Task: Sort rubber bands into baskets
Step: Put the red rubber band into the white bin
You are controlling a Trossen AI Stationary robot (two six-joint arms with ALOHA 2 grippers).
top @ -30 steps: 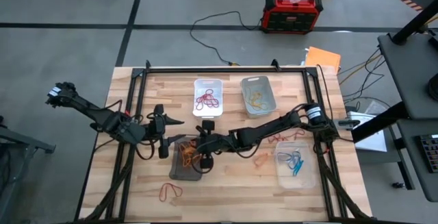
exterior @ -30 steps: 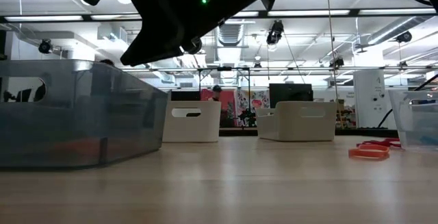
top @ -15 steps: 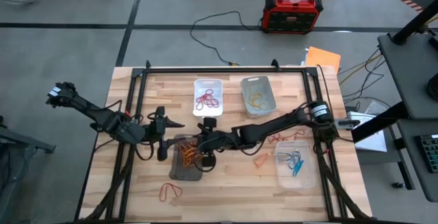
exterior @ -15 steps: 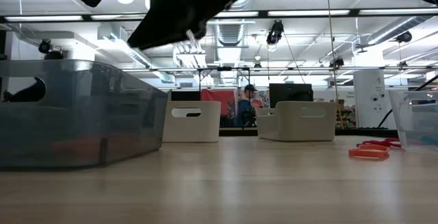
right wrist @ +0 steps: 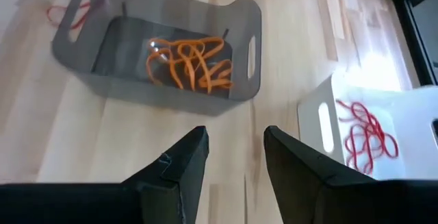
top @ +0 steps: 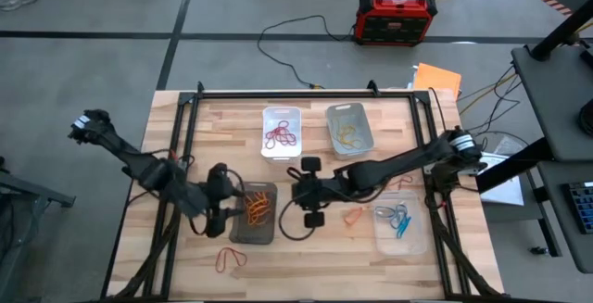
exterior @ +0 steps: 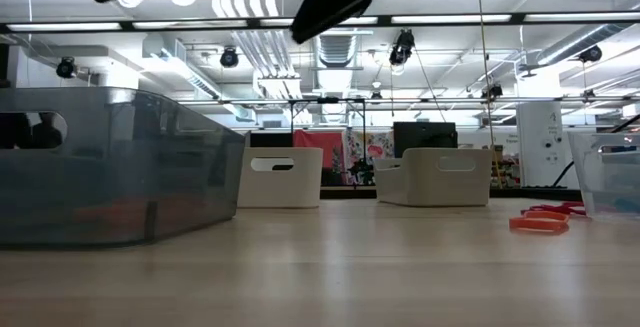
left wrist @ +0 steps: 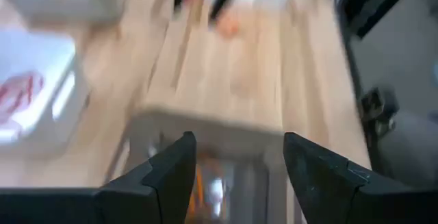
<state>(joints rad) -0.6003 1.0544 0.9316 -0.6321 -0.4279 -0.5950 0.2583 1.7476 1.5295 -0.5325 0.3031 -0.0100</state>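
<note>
Four baskets stand on the table: white (top: 281,132) with red rubber bands, light grey (top: 349,130) with yellowish ones, dark translucent (top: 255,215) with orange ones (right wrist: 188,63), and clear (top: 400,221) with blue ones. My left gripper (top: 227,201) is open and empty at the dark basket's left end, and its wrist view (left wrist: 236,142) looks over that basket's rim. My right gripper (top: 298,194) is open and empty just right of the dark basket, over bare wood; it also shows in its wrist view (right wrist: 236,138).
Loose red bands (top: 232,259) lie near the front edge. A loose orange band (top: 353,216) lies left of the clear basket, and red bands (top: 378,188) lie beside my right arm. A black frame (top: 185,108) rims the table. A red-black box (top: 396,16) stands on the floor beyond it.
My right gripper has drawn back from above the dark basket toward the table's right edge. My left gripper has gone toward the near edge, closer to the dark basket's left end. The orange bands lie in the dark basket.
</note>
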